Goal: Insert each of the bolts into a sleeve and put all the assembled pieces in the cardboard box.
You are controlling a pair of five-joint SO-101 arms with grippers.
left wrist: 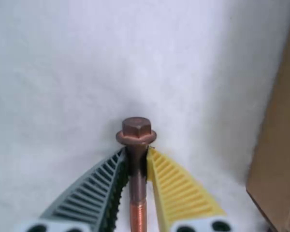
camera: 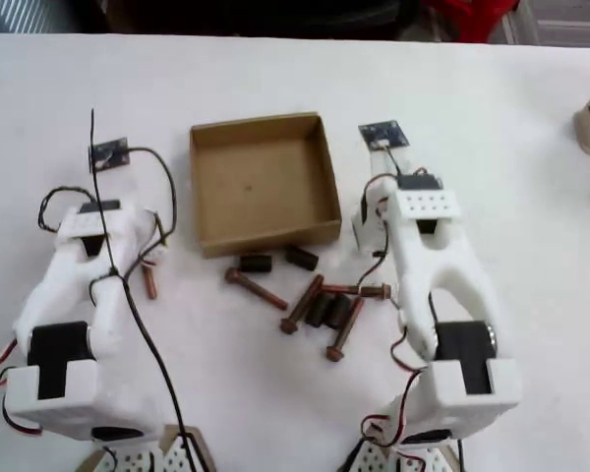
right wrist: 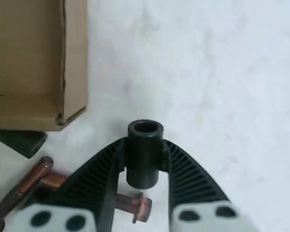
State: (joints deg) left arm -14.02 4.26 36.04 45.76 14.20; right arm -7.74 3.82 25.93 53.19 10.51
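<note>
My left gripper (left wrist: 135,152) is shut on the shank of a copper bolt (left wrist: 136,131), whose hex head sticks out past the grey and yellow fingertips. From above, this bolt (camera: 149,282) pokes out beside the left arm, left of the cardboard box (camera: 264,182). My right gripper (right wrist: 144,145) is shut on a black sleeve (right wrist: 145,152), held upright with its bore facing the camera. From above, the right gripper (camera: 369,226) sits just off the box's right front corner. Loose bolts (camera: 256,289) and sleeves (camera: 255,264) lie in front of the box.
The box is open with nothing inside; its wall (left wrist: 280,145) stands close beside the left gripper and its corner (right wrist: 67,111) near the right one. More bolts (camera: 344,329) and sleeves (camera: 329,311) cluster between the arms. A cable (camera: 138,315) crosses the left arm.
</note>
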